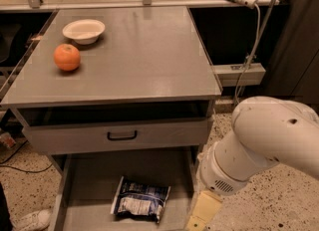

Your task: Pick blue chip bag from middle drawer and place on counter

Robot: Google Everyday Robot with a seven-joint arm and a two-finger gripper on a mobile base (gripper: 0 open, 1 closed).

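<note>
A lab-like robot test space

A plain grey counter point(134, 56) on a metal drawer cabinet point(70, 139) is set on a speckled floor point(279, 210); a white cable point(252, 46) and a cable duct point(239, 73) are seen behind it; an orange point(67, 57) and a white bowl point(83, 30) are laid on top; the gripper point(202, 214) is seen low, beside the open middle drawer point(94, 175).

arm point(269, 135): white, enters from right, elbow bent, angled down-left | pincer point(202, 214): beige, low at view's bottom edge, apparently pointing downward, mostly cut off
</note>
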